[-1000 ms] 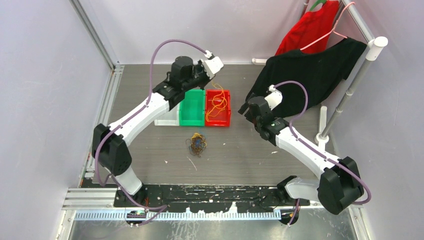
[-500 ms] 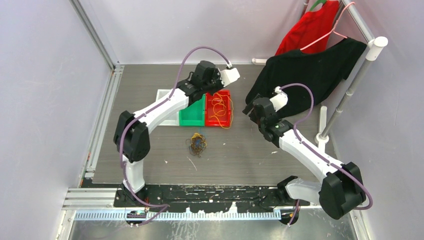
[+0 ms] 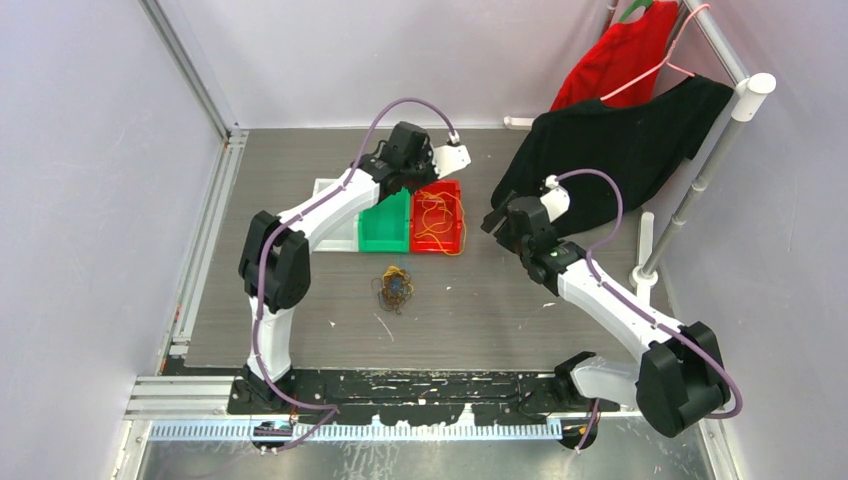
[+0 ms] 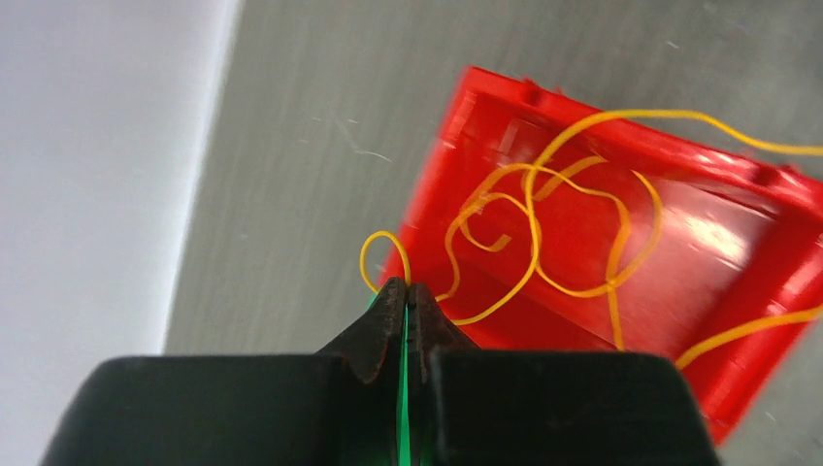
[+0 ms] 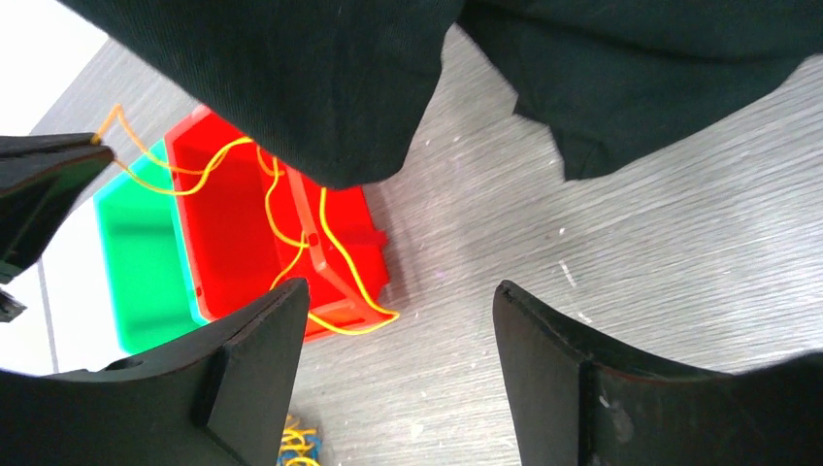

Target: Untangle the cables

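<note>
My left gripper [image 4: 408, 283] is shut on a loop of the orange-yellow cable [image 4: 660, 113], at the back left corner of the red bin [image 4: 738, 252]. The rest of that cable [image 3: 436, 215] lies coiled in the red bin [image 3: 455, 232] and spills over its front rim. A small tangle of orange, dark and blue cables [image 3: 393, 287] lies on the table in front of the bins. It shows at the bottom edge of the right wrist view as cables [image 5: 296, 449]. My right gripper [image 5: 400, 284] hangs open and empty over the table right of the red bin.
A green bin [image 3: 385, 228] and a white bin [image 3: 335, 235] stand left of the red one. A black cloth [image 3: 620, 140] and a red cloth [image 3: 615, 60] hang from a rack post [image 3: 700, 170] at the back right. The black cloth [image 5: 291, 78] hangs close above my right gripper.
The left arm's elbow has swung to the right and its wrist has come down over the red bin's back edge, still pinching the orange cable. The right arm has barely shifted.
</note>
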### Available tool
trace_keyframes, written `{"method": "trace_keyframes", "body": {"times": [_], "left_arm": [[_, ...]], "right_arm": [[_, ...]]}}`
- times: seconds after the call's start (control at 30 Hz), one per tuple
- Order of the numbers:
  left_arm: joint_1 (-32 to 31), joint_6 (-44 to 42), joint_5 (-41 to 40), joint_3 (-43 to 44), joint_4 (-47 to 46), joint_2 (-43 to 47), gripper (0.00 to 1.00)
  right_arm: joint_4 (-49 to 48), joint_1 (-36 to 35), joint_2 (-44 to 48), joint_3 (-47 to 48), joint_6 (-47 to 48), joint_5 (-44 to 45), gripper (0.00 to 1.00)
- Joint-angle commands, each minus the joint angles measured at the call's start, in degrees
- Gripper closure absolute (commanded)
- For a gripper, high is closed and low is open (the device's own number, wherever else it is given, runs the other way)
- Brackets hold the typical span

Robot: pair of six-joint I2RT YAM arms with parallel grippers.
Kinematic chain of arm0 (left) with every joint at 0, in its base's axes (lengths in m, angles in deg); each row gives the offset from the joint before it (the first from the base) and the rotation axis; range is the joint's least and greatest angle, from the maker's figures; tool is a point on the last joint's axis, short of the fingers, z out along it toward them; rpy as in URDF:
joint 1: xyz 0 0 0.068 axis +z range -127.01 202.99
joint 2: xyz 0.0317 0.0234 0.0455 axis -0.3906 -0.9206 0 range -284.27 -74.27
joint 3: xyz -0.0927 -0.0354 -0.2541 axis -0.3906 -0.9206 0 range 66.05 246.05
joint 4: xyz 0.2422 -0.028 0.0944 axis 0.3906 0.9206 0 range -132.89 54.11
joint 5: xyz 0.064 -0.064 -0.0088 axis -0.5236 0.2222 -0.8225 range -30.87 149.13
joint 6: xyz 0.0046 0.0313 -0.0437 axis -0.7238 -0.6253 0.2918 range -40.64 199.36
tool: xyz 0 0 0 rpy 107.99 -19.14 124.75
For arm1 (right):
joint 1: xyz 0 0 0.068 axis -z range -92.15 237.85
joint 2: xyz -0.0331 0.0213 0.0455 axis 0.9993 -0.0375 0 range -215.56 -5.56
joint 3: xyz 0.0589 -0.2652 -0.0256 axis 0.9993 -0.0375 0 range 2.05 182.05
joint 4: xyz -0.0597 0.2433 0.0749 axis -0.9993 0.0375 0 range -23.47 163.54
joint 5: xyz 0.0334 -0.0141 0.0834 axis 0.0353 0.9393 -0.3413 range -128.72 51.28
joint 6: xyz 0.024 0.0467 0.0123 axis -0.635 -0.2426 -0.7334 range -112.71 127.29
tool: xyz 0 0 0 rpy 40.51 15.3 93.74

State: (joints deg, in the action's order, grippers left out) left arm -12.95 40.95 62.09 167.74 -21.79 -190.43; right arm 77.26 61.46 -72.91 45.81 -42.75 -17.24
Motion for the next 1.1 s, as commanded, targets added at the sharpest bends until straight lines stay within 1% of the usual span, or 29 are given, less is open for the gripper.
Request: {"method": "trace_keyframes", "body": {"times": [0.0,0.17,0.2,0.23,0.37,0.5,0.53,0.57,0.6,0.67,0.77,0.9,1.07], "left_arm": [[-1.08,0.24,8.24,-0.85,9.25,3.23,1.00],[-1.26,4.90,9.52,2.96,15.09,-0.10,1.00],[-1.24,5.93,9.45,4.04,16.45,-0.83,0.99],[-1.19,6.70,9.43,5.19,17.79,-1.52,0.97],[-1.09,8.54,10.22,7.69,21.49,-2.19,0.80],[0.14,10.64,13.38,10.76,25.66,-0.91,0.59],[0.62,11.05,14.67,12.07,28.24,-0.72,0.54],[1.13,11.10,15.69,13.12,30.58,-0.66,0.44],[1.59,10.88,16.17,14.05,32.40,-0.55,0.38],[2.48,11.18,16.44,14.66,34.59,0.24,0.30],[4.04,12.62,18.25,14.12,34.66,2.29,0.27],[5.61,13.95,19.33,13.65,35.11,4.75,0.28],[8.52,18.09,22.32,12.40,35.78,9.06,0.30]], "right_arm": [[-4.38,0.17,-1.55,-0.68,-1.79,-7.51,0.25],[-4.37,0.24,-2.21,-0.94,-2.03,-10.37,0.26],[-4.39,0.21,-1.95,-1.05,-1.91,-10.41,0.26],[-4.41,0.20,-1.63,-1.24,-1.81,-10.43,0.26],[-4.33,0.20,-1.11,-1.48,-1.38,-10.33,0.26],[-4.57,0.15,-1.94,-1.62,-1.56,-11.36,0.26],[-4.88,0.19,-2.12,-1.93,-1.74,-11.70,0.26],[-5.29,0.20,-2.49,-2.11,-1.80,-12.12,0.26],[-5.61,0.20,-2.84,-2.20,-1.88,-12.42,0.26],[-6.23,0.20,-3.89,-2.11,-1.86,-13.18,0.26],[-6.77,0.15,-6.66,-1.22,-1.01,-15.26,0.26],[-7.19,0.15,-11.14,-0.40,0.30,-16.55,0.28],[-6.23,0.18,-17.87,2.54,2.12,-17.98,0.32]]}}
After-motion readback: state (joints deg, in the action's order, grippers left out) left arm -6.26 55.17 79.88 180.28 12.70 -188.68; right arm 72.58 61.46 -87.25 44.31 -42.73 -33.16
